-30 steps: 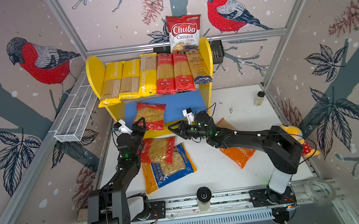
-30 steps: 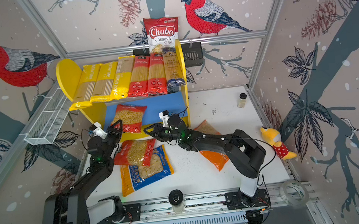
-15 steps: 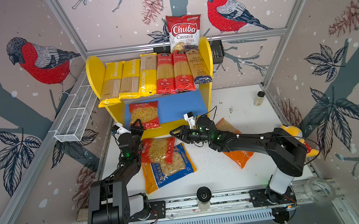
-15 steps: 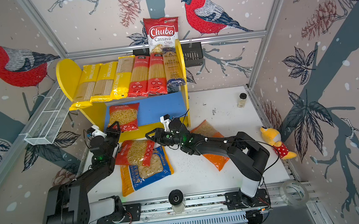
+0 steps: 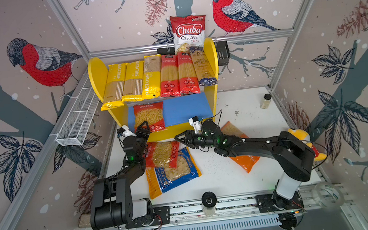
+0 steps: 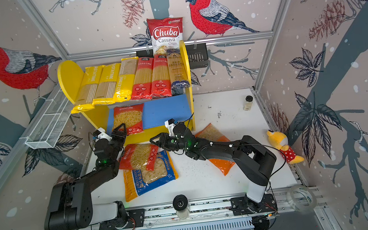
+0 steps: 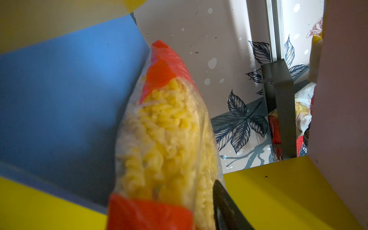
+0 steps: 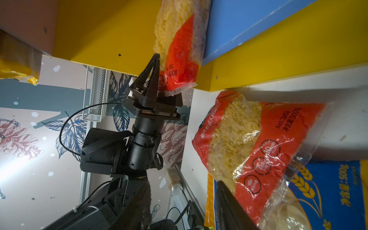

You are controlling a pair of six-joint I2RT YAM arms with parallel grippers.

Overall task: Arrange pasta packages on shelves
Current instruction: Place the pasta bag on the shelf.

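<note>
A: Where is the left gripper [image 5: 143, 128]?
B: Centre frame, at the lower corner of the red bag [image 5: 148, 115]. That bag lies on the blue board [image 5: 184, 108] of the shelves [image 5: 95, 71]. Clamped or loose, cannot tell.
A: And the right gripper [image 5: 177, 137]?
B: Fingers apart, holding nothing. The tips are beside the second red bag [image 5: 162, 154], which overlaps the blue-yellow bag [image 5: 173, 177] on the table [image 5: 220, 177].

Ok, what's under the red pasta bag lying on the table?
The red bag lies across the far end of a blue-yellow pasta bag, which rests on the table. That covered end, and anything else beneath, is hidden.
</note>
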